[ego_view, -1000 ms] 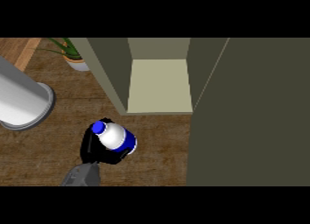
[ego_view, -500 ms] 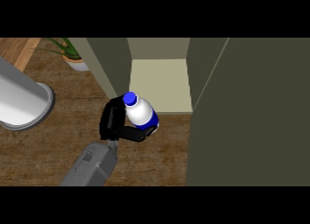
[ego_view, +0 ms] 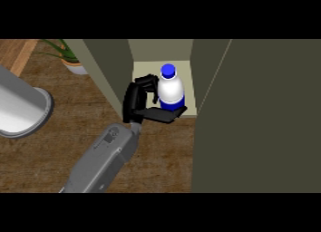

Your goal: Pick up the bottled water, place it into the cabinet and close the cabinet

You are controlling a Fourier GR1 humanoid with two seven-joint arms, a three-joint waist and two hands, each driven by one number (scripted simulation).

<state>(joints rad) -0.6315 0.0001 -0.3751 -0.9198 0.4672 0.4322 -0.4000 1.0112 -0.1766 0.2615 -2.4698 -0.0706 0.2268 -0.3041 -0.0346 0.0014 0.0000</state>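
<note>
Head view. One hand (ego_view: 142, 102) is entering from 6 o'clock on a grey forearm (ego_view: 103, 163) and is holding the bottle (ego_view: 170, 90) upright, blue cap up. Which hand this is cannot be told with certainty; by its place left of centre it is judged to be the left. Its fingers are curling round the bottle's far side, and the thumb is lying flat across the bottle's base at 6 o'clock, so the hand is clamped on the bottle.

The bottle is sitting at the mouth of the open cabinet (ego_view: 109, 68), over the front edge of the pale shelf (ego_view: 144, 72). Whether its base is touching the shelf cannot be told.

Step in hand, as judged: placing. The next move calls for setting the bottle down further inside, releasing it, withdrawing the hand toward 6 o'clock, then swinging the door (ego_view: 264, 118) shut.

Surroundings: the door is standing open at 3 o'clock, just beside the bottle. A grey cylinder (ego_view: 16, 108) is standing at 9 o'clock. A potted plant (ego_view: 73, 61) is standing at 11 o'clock. The cabinet's left wall is close beside the fingers and is limiting clearance.
</note>
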